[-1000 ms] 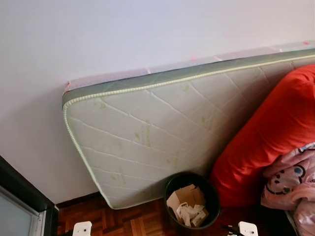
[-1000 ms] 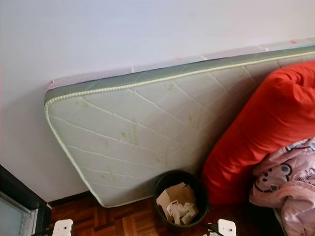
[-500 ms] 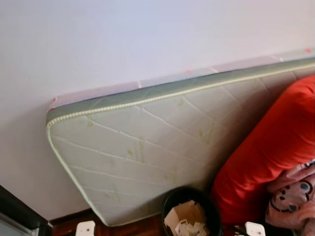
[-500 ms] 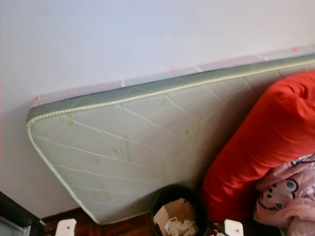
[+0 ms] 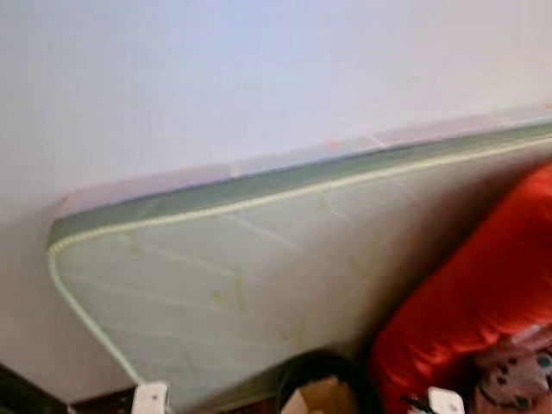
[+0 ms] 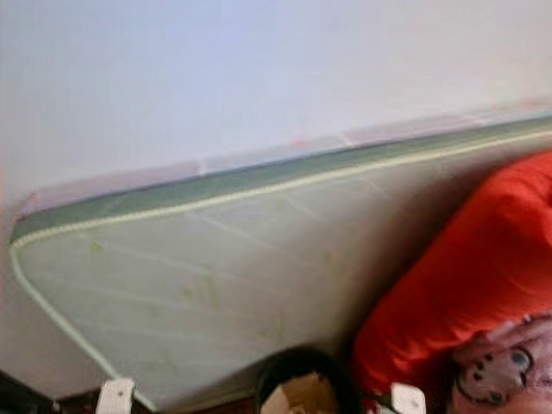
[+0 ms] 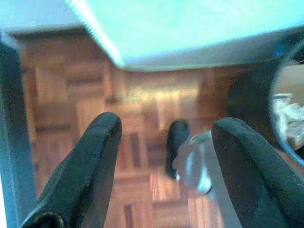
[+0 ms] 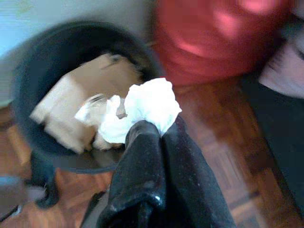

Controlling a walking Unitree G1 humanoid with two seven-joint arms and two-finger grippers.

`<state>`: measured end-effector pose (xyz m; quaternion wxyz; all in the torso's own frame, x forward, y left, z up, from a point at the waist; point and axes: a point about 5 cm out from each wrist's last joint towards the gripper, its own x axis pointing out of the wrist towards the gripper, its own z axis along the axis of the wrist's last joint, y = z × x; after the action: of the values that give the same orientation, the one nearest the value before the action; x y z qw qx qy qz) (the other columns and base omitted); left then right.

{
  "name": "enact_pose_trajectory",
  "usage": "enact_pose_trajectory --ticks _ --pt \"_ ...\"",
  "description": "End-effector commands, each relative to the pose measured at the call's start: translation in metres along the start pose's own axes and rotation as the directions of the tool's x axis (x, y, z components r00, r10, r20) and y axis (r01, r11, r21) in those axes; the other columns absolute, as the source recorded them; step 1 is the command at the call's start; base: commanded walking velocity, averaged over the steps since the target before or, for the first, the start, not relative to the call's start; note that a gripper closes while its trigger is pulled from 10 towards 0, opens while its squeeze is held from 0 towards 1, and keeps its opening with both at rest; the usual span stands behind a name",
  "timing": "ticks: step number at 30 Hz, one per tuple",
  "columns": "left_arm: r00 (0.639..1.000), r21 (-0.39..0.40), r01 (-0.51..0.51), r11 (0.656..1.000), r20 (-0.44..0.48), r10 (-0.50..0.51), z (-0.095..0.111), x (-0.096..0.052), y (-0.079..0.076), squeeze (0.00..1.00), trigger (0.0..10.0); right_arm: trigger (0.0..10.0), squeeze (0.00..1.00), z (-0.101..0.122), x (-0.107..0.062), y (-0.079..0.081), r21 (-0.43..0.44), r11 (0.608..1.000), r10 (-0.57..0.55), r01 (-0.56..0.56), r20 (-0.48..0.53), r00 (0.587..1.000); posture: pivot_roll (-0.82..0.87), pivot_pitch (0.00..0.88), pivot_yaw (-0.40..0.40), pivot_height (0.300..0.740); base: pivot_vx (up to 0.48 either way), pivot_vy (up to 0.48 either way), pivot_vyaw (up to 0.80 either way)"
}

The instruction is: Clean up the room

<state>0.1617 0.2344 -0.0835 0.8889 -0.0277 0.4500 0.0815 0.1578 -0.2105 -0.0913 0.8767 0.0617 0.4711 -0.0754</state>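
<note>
My right gripper [image 8: 160, 130] is shut on a crumpled white tissue [image 8: 148, 100] and holds it beside the rim of a black waste bin [image 8: 27, 78]. Torn cardboard [image 8: 78, 92] and paper scraps lie inside the bin. In the eye views the bin [image 5: 317, 390] peeks up at the lower edge, at the foot of a leaning mattress [image 5: 259, 259]. My left gripper [image 7: 166, 142] hangs open over the parquet floor [image 7: 71, 85], with nothing between its fingers [image 7: 90, 156].
The pale green mattress leans on the white wall [image 5: 216, 78]. A big red cushion [image 5: 479, 315] and a pink cartoon-print blanket [image 6: 504, 371] sit right of the bin. A dark door frame [image 7: 9, 118] stands to the left. A black and silver object [image 7: 187, 156] rests on the floor.
The whole picture has slid down and blurred, so the camera has tilted up. The bin and floor now sit at the very bottom edge.
</note>
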Motion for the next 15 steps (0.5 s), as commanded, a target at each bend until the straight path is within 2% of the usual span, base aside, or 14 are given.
enact_pose_trajectory --ticks 1,8,10,15 --pt "1.000 0.013 0.001 1.000 -0.018 -0.001 -0.004 0.000 -0.001 0.00 10.0 10.0 0.00 -0.003 -0.001 -0.003 -0.001 1.000 -0.005 0.005 -0.009 1.000 0.07 0.000 -0.010 0.740 0.000 0.000 0.63" --pt "1.000 0.013 0.000 1.000 -0.007 0.000 -0.002 0.000 -0.001 0.00 10.0 10.0 0.00 0.001 -0.001 -0.002 -0.026 1.000 0.010 -0.009 0.024 1.000 0.07 0.000 -0.008 0.740 0.000 0.000 0.00" --pt "1.000 0.010 0.002 1.000 0.012 -0.002 -0.001 0.000 -0.001 0.00 10.0 10.0 0.00 0.004 -0.001 -0.001 0.001 1.000 0.023 -0.023 0.062 0.998 0.07 0.000 -0.006 0.740 0.000 0.000 0.00" --pt "0.999 0.004 0.010 1.000 0.034 -0.010 0.001 0.000 -0.002 0.00 10.0 10.0 0.00 0.008 -0.001 0.000 0.007 0.999 0.039 -0.040 0.102 0.994 0.07 0.000 -0.007 0.740 0.000 0.000 0.00"
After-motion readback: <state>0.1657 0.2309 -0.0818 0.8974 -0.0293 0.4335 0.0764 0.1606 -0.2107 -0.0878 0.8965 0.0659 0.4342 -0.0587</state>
